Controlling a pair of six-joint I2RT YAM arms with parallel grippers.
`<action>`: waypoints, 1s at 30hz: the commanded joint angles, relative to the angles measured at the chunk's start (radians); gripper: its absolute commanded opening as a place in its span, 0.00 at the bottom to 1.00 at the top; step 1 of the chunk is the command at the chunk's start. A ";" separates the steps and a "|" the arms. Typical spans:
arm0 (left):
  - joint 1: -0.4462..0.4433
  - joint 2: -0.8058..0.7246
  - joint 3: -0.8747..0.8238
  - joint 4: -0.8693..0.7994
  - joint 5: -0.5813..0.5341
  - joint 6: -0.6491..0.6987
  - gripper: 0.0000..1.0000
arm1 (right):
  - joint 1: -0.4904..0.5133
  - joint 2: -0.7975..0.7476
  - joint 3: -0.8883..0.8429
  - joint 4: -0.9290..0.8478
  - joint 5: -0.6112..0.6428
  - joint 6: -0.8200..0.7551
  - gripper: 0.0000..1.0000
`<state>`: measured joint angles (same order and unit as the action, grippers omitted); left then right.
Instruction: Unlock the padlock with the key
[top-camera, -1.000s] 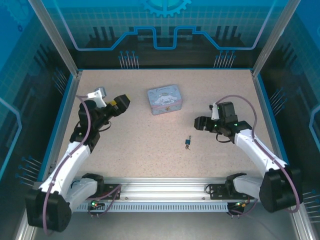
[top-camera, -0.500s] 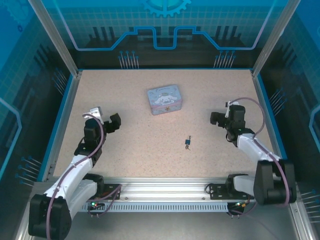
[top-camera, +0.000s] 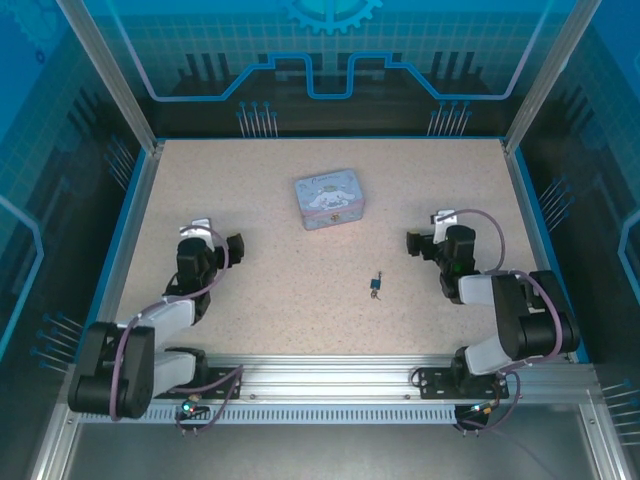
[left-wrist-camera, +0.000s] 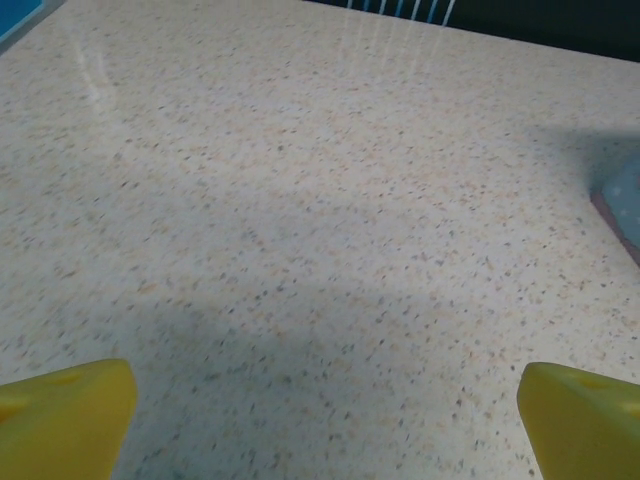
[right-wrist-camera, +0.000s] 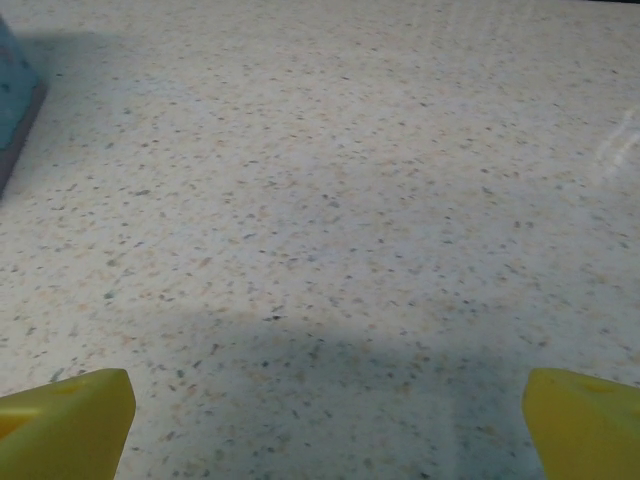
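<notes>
Speckled bench (top-camera: 300, 310) carries the padlock (top-camera: 375, 286), untouched, between my left tool (top-camera: 236, 247) and right tool (top-camera: 413, 243); both stand with jaws wide apart.

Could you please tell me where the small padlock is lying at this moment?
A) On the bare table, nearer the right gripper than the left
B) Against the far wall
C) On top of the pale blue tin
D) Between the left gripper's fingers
A: the padlock lies on the bare table, apart from the tin, closer to the open right gripper than the open left gripper.
</notes>
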<state>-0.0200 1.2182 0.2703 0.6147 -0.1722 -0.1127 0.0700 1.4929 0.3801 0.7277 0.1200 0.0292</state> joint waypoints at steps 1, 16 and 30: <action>0.022 0.089 -0.006 0.271 0.132 0.073 0.99 | -0.032 0.004 0.024 0.072 -0.063 -0.014 1.00; 0.038 0.329 0.109 0.301 0.126 0.093 0.99 | -0.004 0.011 0.048 0.033 -0.024 -0.031 1.00; 0.037 0.333 0.106 0.315 0.125 0.094 0.99 | -0.004 0.011 0.048 0.032 -0.023 -0.032 1.00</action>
<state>0.0078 1.5558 0.3698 0.9249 -0.0513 -0.0261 0.0582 1.4929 0.4080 0.7444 0.0788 0.0132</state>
